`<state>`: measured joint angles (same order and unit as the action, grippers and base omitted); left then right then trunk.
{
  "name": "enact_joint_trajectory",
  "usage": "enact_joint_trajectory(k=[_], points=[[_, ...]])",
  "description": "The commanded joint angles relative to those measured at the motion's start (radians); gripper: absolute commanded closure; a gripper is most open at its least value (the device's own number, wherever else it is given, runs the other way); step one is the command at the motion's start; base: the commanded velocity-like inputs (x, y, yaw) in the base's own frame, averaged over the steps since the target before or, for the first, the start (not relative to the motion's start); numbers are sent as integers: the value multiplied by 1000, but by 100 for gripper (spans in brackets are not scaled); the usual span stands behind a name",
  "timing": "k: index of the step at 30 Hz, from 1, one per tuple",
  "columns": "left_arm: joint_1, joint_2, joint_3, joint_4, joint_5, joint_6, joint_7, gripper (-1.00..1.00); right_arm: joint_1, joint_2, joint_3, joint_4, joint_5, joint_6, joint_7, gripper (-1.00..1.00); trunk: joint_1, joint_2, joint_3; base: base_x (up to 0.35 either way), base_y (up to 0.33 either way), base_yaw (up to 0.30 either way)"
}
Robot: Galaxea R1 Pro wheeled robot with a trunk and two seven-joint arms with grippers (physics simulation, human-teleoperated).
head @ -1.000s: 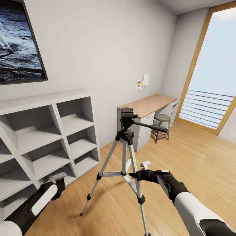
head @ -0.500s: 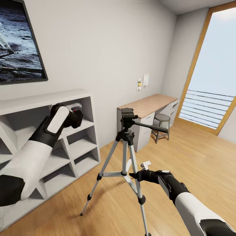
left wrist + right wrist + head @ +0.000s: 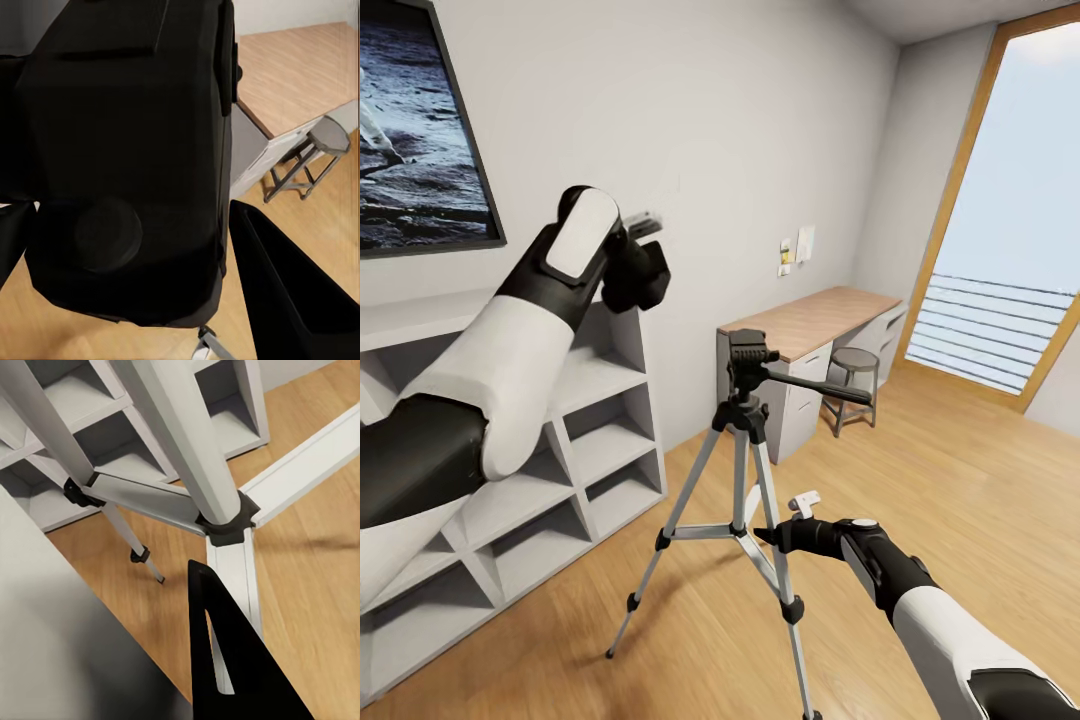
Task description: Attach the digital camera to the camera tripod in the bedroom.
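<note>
Digital camera (image 3: pixel 127 165) clamped between left fingers (image 3: pixel 289 292), right fingers (image 3: pixel 232 660) unclear beside camera tripod (image 3: pixel 745 440)

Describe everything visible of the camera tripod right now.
The camera tripod stands upright on the wood plank floor between the white cube shelf and the desk. Three thin silver legs with black joints and feet spread from a centre column, braced by silver struts meeting at a black collar. Its black head is bare, a long black handle pointing toward the stool. The right gripper sits against one leg.
</note>
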<state>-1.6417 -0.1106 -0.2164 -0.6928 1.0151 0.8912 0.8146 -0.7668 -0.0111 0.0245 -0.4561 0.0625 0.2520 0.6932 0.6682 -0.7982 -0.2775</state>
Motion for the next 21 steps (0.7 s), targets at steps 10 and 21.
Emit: enact_joint_trajectory(k=[10, 21], points=[[-3, -17, -11, -54, -4, -9, 35, 100, 0, -1, 4, 38, 40, 0, 3, 100, 0, -1, -2, 0, 0, 0], [1, -30, -15, -54, 4, 0, 38, 100, 0, -4, 3, 37, 40, 0, 3, 100, 0, -1, -2, 0, 0, 0]])
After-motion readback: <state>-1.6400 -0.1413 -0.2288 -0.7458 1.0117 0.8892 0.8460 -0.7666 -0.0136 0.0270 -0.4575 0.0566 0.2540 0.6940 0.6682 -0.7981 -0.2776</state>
